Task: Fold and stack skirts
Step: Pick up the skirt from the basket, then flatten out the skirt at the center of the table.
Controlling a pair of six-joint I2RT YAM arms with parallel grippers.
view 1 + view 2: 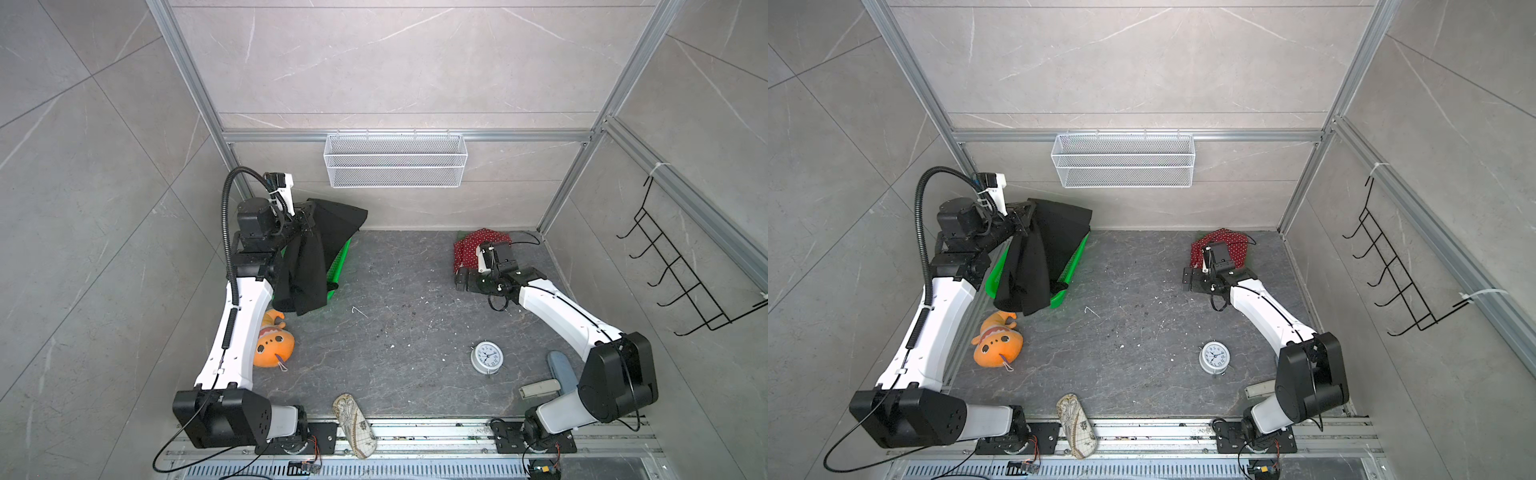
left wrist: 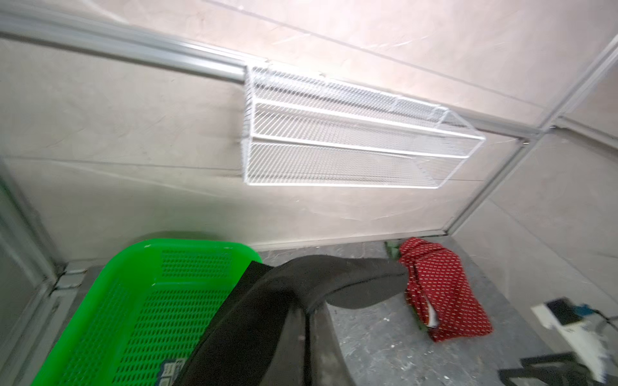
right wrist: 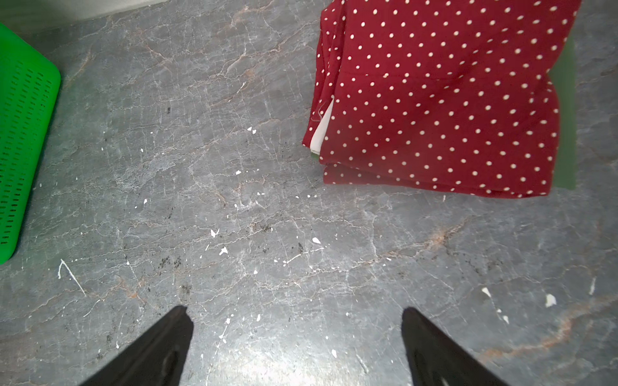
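One black skirt (image 1: 303, 270), clamped in left gripper (image 1: 306, 216), half-hides basket (image 2: 150, 300); right gripper (image 3: 294, 312) wide.

Soft matt cloth forms the black skirt (image 1: 307, 257), glossy perforated plastic the green basket (image 2: 140, 300), veined, speckled stone the table (image 1: 395, 324).

The right end effector (image 3: 294, 310) points down at the dark grey, white-flecked counter (image 3: 234, 200), its two black fingers spread wide apart. Beyond them lies the folded red polka-dot skirt (image 3: 441, 100), with a dark green skirt (image 3: 565, 127) peeking out beneath its edge. A green perforated basket (image 3: 23, 133) sits well apart from both
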